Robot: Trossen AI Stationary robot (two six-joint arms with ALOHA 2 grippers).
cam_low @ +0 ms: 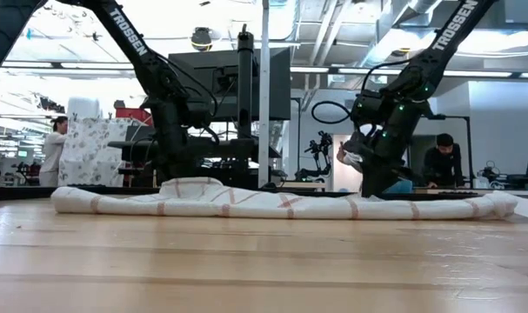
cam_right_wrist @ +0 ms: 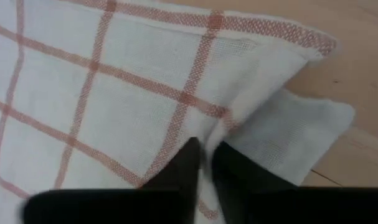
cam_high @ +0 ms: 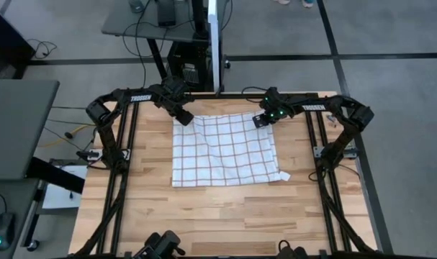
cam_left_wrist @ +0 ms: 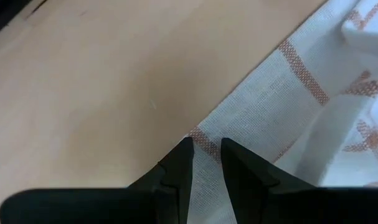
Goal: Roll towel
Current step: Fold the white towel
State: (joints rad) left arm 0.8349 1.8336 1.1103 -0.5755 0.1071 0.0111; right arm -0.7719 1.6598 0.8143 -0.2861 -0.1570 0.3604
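The towel [cam_high: 222, 151], white with a grid of red-brown lines, lies spread flat on the wooden table, its small white tag [cam_high: 284, 176] at the near right corner. In the low view the towel [cam_low: 281, 204] is a low strip with a small hump at its left. My left gripper [cam_high: 183, 119] is at the towel's far left corner, part open over the cloth. My right gripper [cam_high: 261, 121] is at the far right corner, shut on the cloth. My left gripper [cam_left_wrist: 206, 146] has its two fingertips apart over the towel's hemmed edge [cam_left_wrist: 198, 135] at the far left corner, coming slanting down from the far left. The cloth beside the fingers is slightly raised; the rest lies on the table. My right gripper [cam_right_wrist: 204, 149] pinches a small pucker of cloth [cam_right_wrist: 221, 121] just inside the far right corner between its two fingertips, slanting down from the far side. The corner tip [cam_right_wrist: 319, 121] beside it is folded over on the table.
Bare wooden table [cam_high: 218, 216] lies in front of the towel toward the near edge. The arms' black frame rails [cam_high: 121, 187] run along both sides. People and desks show in the room beyond the table [cam_low: 50, 143].
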